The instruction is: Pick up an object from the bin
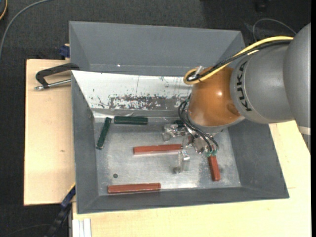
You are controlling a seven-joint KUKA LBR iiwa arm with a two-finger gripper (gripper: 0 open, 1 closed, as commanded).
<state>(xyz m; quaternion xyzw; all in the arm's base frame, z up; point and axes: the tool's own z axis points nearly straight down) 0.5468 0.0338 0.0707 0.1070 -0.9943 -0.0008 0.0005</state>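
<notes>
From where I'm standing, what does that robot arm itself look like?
The arm is a thick, rounded grey tube with KUKA printed on it in black letters. Its wrist wears a shiny orange dome-shaped cover. A yellow cable and a black one run along the top to it, dark wires bunch underneath, and the gripper is small bare metal.

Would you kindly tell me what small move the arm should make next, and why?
Probably a short drop straight down. The hand stands right at the right end of the flat red-brown bar in the middle of the grey metal bin, and that end lies free: the short red stick and the other red-brown bar by the front wall lie apart from it.
</notes>
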